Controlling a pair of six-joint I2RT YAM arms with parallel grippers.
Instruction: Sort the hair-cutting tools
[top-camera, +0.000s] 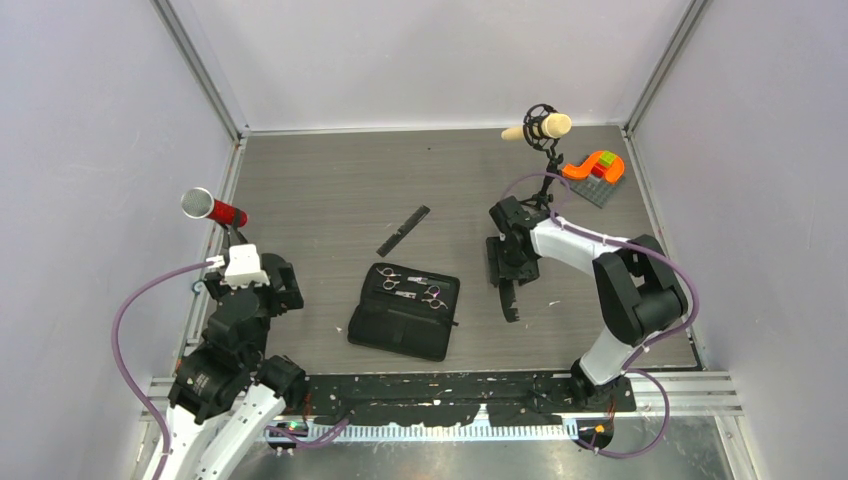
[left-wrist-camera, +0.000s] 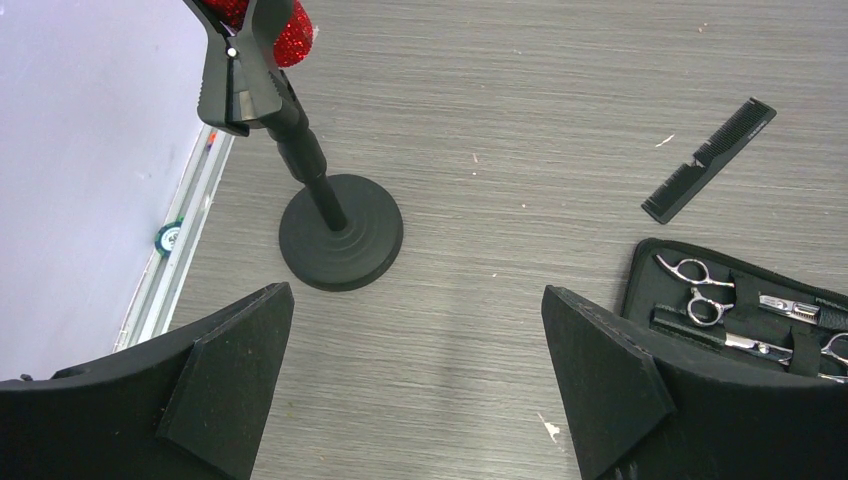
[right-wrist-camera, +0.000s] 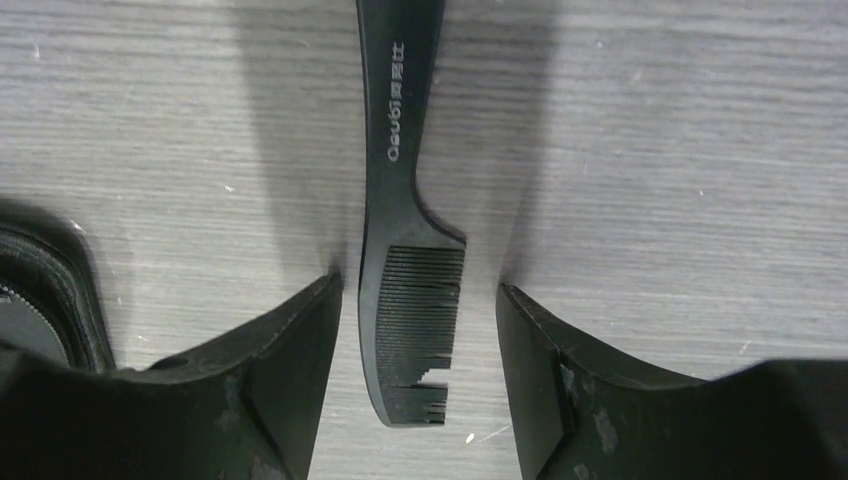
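A flat black case (top-camera: 400, 322) lies open near the table's middle with two silver scissors (top-camera: 390, 278) (top-camera: 432, 297) on it. One black comb (top-camera: 403, 230) lies on the table behind the case. The other black comb (top-camera: 510, 298) lies to the case's right. My right gripper (top-camera: 505, 270) is low over that comb. In the right wrist view the comb (right-wrist-camera: 400, 150) lies between the open fingers (right-wrist-camera: 300, 360) without touching them. My left gripper (top-camera: 283, 288) is open and empty left of the case. Its view shows the far comb (left-wrist-camera: 708, 160), the case (left-wrist-camera: 650, 265) and scissors (left-wrist-camera: 790, 305).
A red microphone (top-camera: 212, 208) on a round black base (left-wrist-camera: 340, 235) stands just ahead of my left gripper. A beige microphone (top-camera: 540, 127) on a tripod stands at the back right. Orange and green blocks (top-camera: 597, 168) lie on a grey plate beside it. Walls enclose three sides.
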